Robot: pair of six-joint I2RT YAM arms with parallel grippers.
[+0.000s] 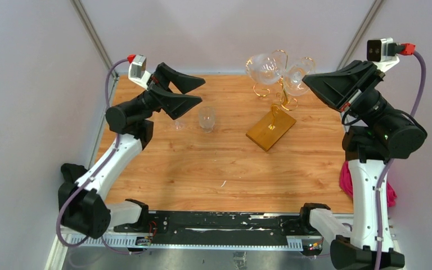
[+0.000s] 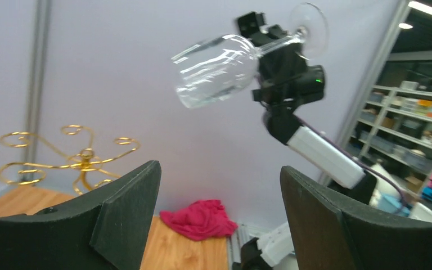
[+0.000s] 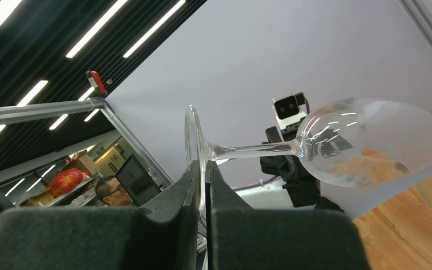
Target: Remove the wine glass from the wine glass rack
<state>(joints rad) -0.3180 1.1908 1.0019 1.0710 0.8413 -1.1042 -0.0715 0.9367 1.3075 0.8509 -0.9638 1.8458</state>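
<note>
The gold wire wine glass rack (image 1: 285,95) stands on its amber base (image 1: 270,128) at the back middle of the table. In the left wrist view its curled arms (image 2: 73,160) hang empty. My right gripper (image 1: 308,81) is shut on the foot of a clear wine glass (image 1: 264,68) and holds it on its side in the air, above and beside the rack. The right wrist view shows the right gripper (image 3: 207,166) pinching the foot disc, with the glass's bowl (image 3: 371,143) out to the right. My left gripper (image 1: 190,93) is open and empty; the left wrist view shows this gripper (image 2: 220,169) facing the held glass (image 2: 216,67).
A second clear glass (image 1: 206,118) stands upright on the wooden table just right of the left gripper. A pink cloth (image 1: 392,188) lies at the table's right edge beside the right arm, also seen in the left wrist view (image 2: 199,219). Grey walls close the back and sides.
</note>
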